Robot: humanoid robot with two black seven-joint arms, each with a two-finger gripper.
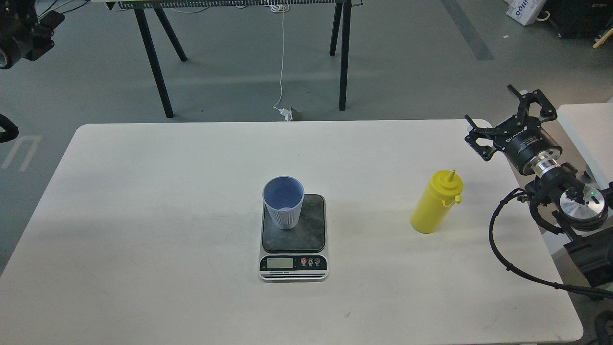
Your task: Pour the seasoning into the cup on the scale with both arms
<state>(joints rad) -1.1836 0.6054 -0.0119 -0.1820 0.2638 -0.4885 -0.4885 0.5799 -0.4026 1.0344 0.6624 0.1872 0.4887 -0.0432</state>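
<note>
The light blue ribbed cup (283, 202) stands upright on the back left of the dark plate of the scale (306, 230), near the middle of the white table. The yellow squeeze bottle of seasoning (435, 203) stands upright to the right of the scale, nozzle up. My right gripper (489, 103) is open and empty, above the table's back right corner, behind and to the right of the bottle and apart from it. A dark part of my left arm (21, 31) shows at the top left corner, far from the table; its fingers cannot be told apart.
The white table (143, 215) has rounded corners. A second white surface (586, 129) stands just to the right of it, behind my right arm. My right arm's black cable (498, 249) loops over the table's right edge. A black-legged stand (158, 62) is on the floor behind.
</note>
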